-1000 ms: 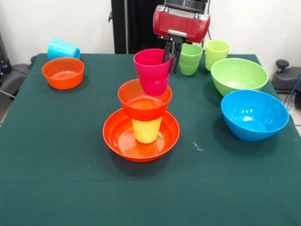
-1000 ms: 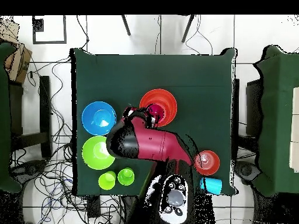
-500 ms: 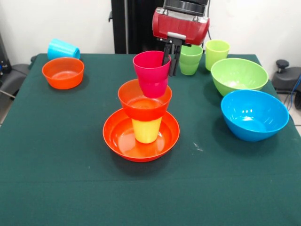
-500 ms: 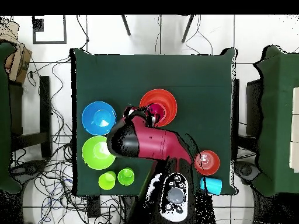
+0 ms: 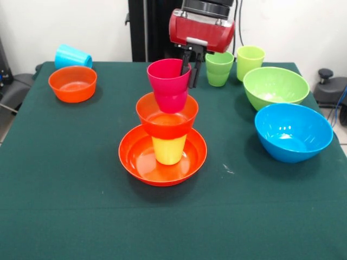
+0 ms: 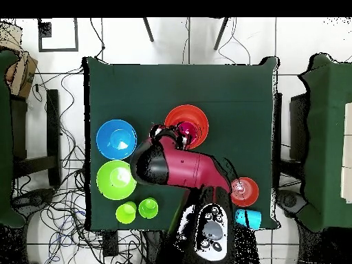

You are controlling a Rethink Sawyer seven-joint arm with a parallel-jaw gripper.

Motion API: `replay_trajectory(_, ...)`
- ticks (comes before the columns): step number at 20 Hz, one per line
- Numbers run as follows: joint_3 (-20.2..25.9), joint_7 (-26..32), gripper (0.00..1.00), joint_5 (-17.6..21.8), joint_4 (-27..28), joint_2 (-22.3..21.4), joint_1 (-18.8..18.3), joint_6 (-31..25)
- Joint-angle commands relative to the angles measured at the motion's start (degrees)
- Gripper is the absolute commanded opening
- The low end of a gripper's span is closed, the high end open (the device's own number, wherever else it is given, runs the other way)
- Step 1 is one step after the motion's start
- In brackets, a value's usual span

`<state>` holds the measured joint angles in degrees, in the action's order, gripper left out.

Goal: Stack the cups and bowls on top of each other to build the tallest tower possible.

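Five cups, five bowls, one pincer.

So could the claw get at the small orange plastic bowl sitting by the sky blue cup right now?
Probably not straight away: the claw is shut on the pink plastic cup over the tower. The small orange plastic bowl itself sits open from above, with only the sky blue cup behind it.

arm: reaching down from above | pincer: clamped, fingers vertical
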<state>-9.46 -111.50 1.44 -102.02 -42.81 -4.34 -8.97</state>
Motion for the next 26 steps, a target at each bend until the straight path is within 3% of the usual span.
replay_trajectory(1,6.5,-4.2,0.0,0.9,-2.0,-0.2,-2.1,-3.0)
replay_trajectory(14,6.8,-4.9,0.0,1.2,-3.3,-0.3,-2.1,-1.6)
replay_trajectory(26,5.7,-6.0,0.0,0.7,-2.4,0.8,0.0,-1.4)
